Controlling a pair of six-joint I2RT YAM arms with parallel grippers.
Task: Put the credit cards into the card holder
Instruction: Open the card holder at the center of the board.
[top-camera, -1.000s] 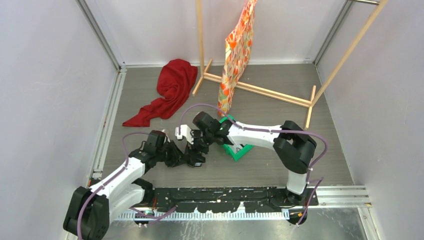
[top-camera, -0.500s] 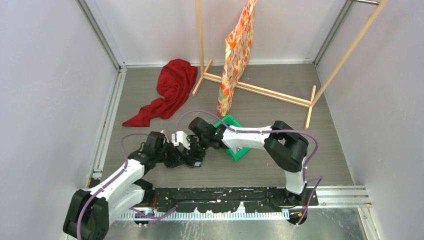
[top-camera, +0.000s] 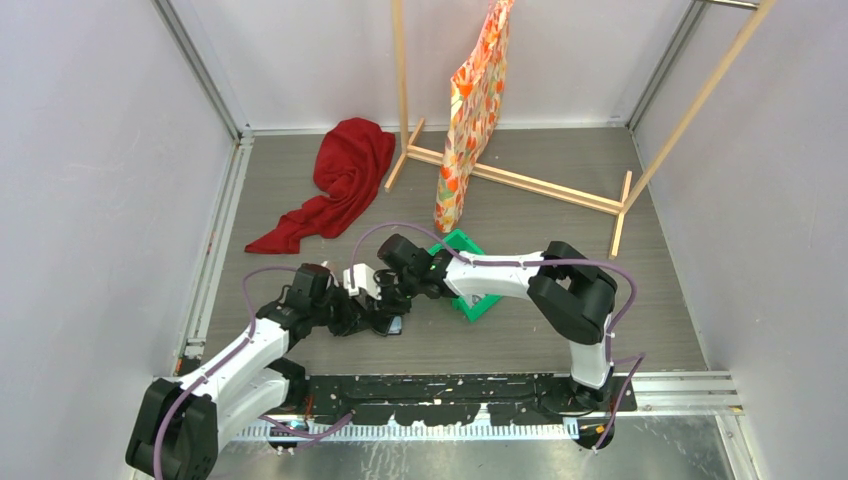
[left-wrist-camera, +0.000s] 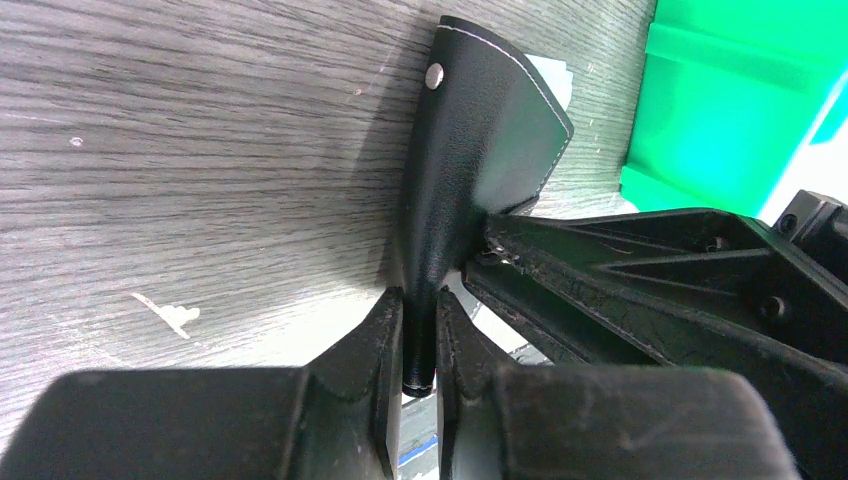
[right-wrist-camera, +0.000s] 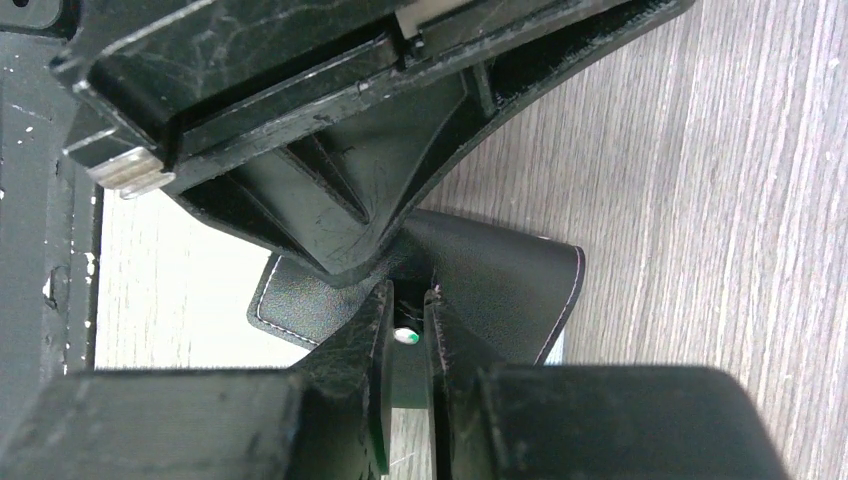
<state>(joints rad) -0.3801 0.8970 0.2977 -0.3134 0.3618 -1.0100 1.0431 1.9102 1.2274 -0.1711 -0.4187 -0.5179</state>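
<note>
Together, left claw and right claw pinch card holder beside green tray.

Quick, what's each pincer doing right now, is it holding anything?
Left pincer: closed on the edge of the black card holder.
Right pincer: closed, apparently pinching the same card holder.

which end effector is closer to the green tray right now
Right. The right end effector grips the card holder from the tray's side, its arm reaching over the green tray. The left end effector clamps the holder from the other side, farther from the tray.
</note>
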